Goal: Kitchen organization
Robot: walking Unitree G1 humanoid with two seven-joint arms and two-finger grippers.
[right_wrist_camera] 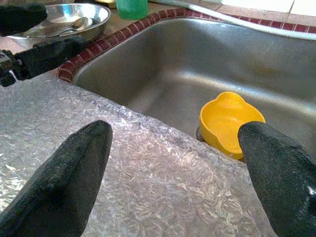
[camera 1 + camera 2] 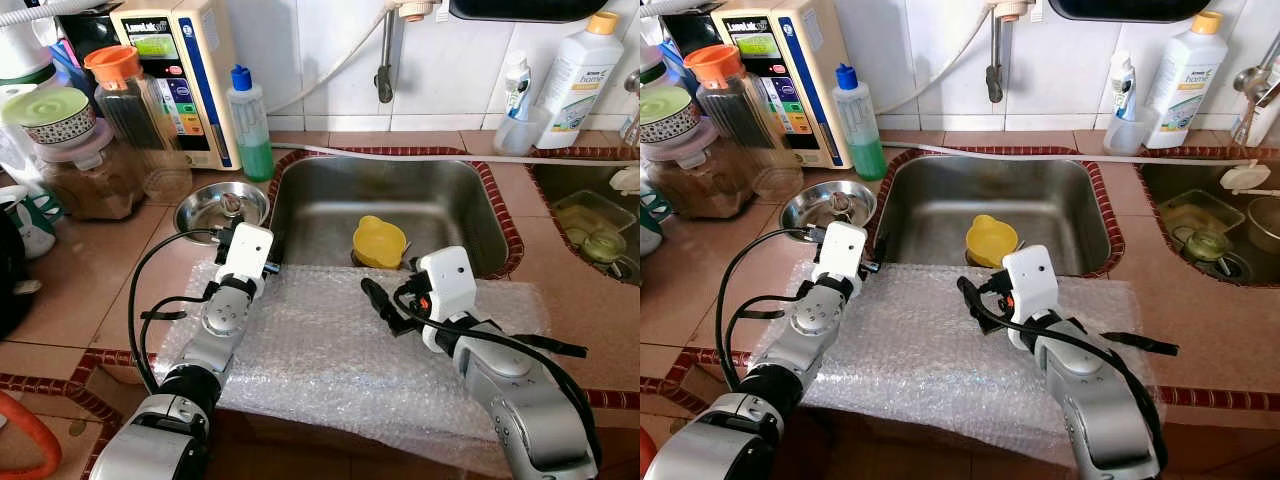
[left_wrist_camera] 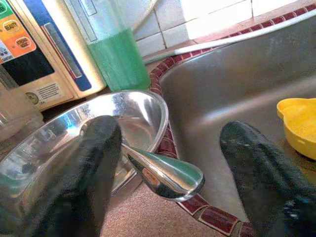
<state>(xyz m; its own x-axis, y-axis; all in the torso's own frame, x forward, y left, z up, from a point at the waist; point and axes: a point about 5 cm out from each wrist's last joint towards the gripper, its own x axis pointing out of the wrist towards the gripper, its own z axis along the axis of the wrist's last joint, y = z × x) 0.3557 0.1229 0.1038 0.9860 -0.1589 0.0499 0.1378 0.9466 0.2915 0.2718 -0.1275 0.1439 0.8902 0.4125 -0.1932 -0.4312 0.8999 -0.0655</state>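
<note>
Left gripper [image 3: 168,163] sat at centre-left of the head view, fingers [image 3: 94,163] spread wide, a spoon [image 3: 163,173] handle lying between them untouched. That spoon rested in the steel bowl [image 2: 221,208] on the bench [image 2: 90,290], just beside the sink [image 2: 400,200]. Right gripper [image 1: 173,168] hovered centre frame over the bubble wrap [image 2: 330,350], fingers [image 1: 64,182] parted with nothing between them. Yellow cup [image 2: 379,241] sat down in the sink, near the front wall. Green soap bottle [image 2: 249,123] stood behind the bowl.
</note>
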